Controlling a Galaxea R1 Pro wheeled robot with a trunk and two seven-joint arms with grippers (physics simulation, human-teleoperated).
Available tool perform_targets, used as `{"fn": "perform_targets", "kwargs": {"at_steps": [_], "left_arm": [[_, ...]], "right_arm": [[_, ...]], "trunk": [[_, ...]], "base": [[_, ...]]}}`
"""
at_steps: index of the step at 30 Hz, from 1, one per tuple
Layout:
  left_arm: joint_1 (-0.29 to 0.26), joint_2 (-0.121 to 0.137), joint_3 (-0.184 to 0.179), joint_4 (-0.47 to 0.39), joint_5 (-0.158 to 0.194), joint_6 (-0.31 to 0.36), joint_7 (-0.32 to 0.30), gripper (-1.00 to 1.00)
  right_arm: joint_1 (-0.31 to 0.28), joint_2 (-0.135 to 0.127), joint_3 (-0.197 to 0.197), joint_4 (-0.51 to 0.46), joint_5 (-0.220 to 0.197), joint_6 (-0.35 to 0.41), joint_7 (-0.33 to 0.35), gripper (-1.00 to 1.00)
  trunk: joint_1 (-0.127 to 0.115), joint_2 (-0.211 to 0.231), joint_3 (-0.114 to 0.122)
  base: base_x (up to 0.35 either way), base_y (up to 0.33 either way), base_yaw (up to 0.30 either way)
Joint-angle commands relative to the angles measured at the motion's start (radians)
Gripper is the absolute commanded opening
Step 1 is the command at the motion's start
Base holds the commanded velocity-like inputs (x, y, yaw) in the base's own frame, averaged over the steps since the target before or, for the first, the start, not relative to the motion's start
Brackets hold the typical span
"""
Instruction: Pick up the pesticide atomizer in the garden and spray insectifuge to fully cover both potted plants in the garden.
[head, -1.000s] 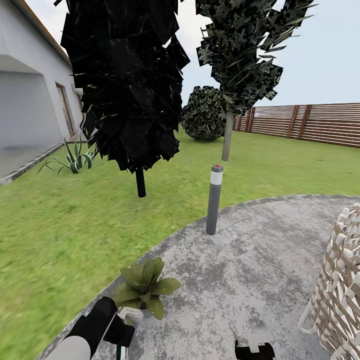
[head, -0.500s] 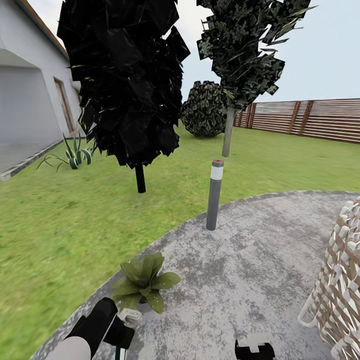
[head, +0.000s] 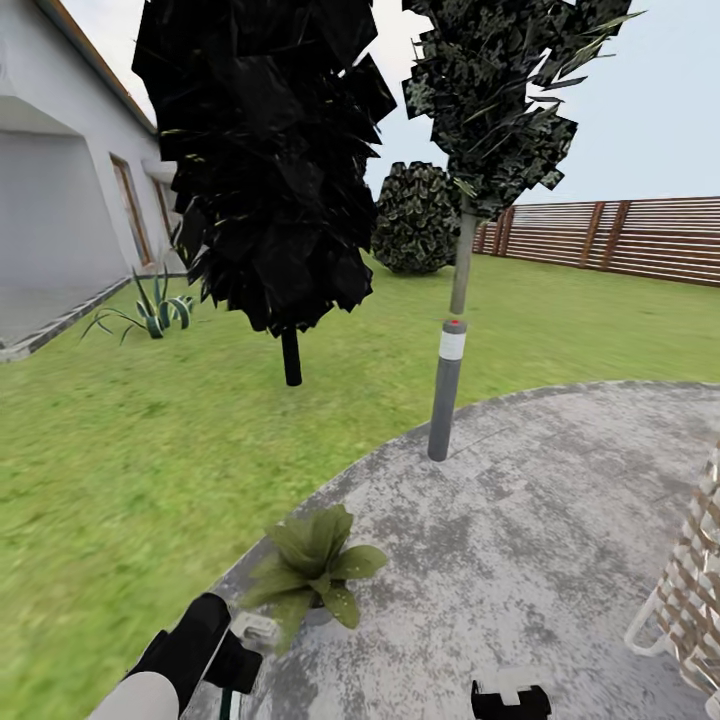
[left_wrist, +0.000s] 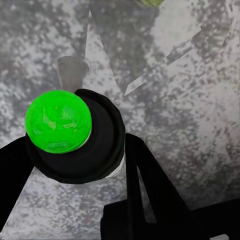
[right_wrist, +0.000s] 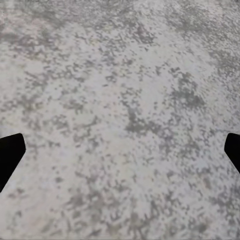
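Progress: we held the pesticide atomizer (left_wrist: 75, 137) clamped in the left end effector (head: 235, 655), just beside one potted plant (head: 315, 570) on the paved patch (head: 520, 540); spraying seemed unfinished.
Right end effector (right_wrist: 120, 150): spread open, empty.
Change: our head view had swung left, sliding the bollard (head: 446, 390) rightward.

My L arm sits low, forearm angled fwd, L claw (head: 243, 655) clamped on sth w/ a green top. R claw (right_wrist: 120, 150) points down, fingers spread wide apart, holding nothing.
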Motion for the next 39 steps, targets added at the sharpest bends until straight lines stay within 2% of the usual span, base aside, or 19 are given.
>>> {"fn": "perform_targets", "kwargs": {"at_steps": [1, 8, 13, 22, 24, 26, 27, 29, 33, 39], "left_arm": [[0.000, -0.002, 0.007, -0.001, -0.011, 0.002, -0.008, -1.00], [0.000, -0.006, -0.003, 0.009, -0.009, 0.002, -0.008, -1.00], [0.000, -0.009, -0.001, 0.015, -0.008, 0.000, -0.011, -1.00], [-0.007, 0.003, -0.009, 0.014, -0.008, 0.016, -0.027, -1.00], [-0.007, 0.024, -0.038, 0.015, -0.009, 0.026, -0.053, -1.00], [-0.008, 0.051, -0.084, 0.015, -0.011, 0.049, -0.098, -1.00], [-0.011, 0.073, -0.122, 0.014, -0.013, 0.068, -0.146, -1.00], [-0.014, 0.100, -0.173, 0.013, -0.015, 0.085, -0.235, -1.00], [-0.017, 0.106, -0.245, 0.001, -0.023, 0.093, -0.312, -1.00], [-0.017, 0.104, -0.257, -0.003, -0.024, 0.094, -0.319, -1.00]], "right_arm": [[-0.001, 0.000, 0.007, 0.001, 0.007, 0.001, -0.010, 1.00], [-0.001, 0.000, 0.007, 0.001, 0.007, 0.001, -0.011, 1.00], [-0.001, 0.001, 0.007, 0.001, 0.006, 0.001, -0.011, 1.00], [-0.001, 0.001, 0.007, 0.001, 0.005, 0.001, -0.011, 1.00], [-0.001, 0.001, 0.007, 0.001, 0.005, 0.001, -0.010, 1.00], [-0.001, 0.000, 0.007, 0.001, 0.005, 0.001, -0.010, 1.00], [-0.001, 0.000, 0.007, 0.001, 0.005, 0.001, -0.010, 1.00], [-0.001, 0.000, 0.007, 0.001, 0.005, 0.001, -0.011, 1.00], [-0.001, 0.000, 0.007, 0.001, 0.005, 0.001, -0.013, 1.00], [-0.001, -0.001, 0.007, 0.001, 0.007, 0.001, -0.013, 1.00]], "trunk": [[0.000, 0.000, -0.001], [0.000, 0.000, -0.001], [0.000, 0.000, -0.001], [0.000, 0.000, -0.001], [0.000, 0.000, -0.001], [0.000, 0.000, -0.001], [0.000, 0.000, -0.001], [0.000, 0.000, -0.001], [0.000, 0.000, -0.001], [0.000, 0.000, -0.001]], "base": [[0.104, 0.336, 0.000], [0.036, 0.299, 0.000], [0.001, 0.040, -0.112], [0.000, 0.001, -0.106], [0.000, 0.000, -0.204], [0.000, 0.000, -0.256], [0.000, 0.000, -0.278], [0.000, 0.000, -0.285], [0.000, 0.000, -0.172], [-0.123, 0.066, -0.011]]}}
